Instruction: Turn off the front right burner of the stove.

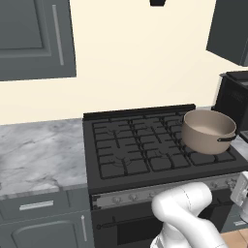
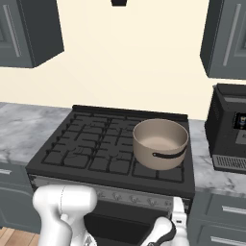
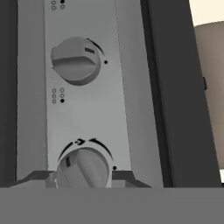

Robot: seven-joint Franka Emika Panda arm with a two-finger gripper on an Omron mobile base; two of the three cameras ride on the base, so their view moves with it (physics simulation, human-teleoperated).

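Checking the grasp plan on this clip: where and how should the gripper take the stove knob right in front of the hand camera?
Grip the lower knob across its raised middle bar, one finger on each flat flank, coming straight at the stove's silver front strip head-on. The bar stands proud of the round cap, giving flat sides to pinch and turn. The gripper already sits astride it.

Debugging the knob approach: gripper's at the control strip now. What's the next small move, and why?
Probably close the fingers on the lower knob and then twist it. In the hand view that knob sits between the two dark fingertips of the gripper, one on each side, apparently not yet clamped. The base views put the hand at the right end of the stove, below the pot.
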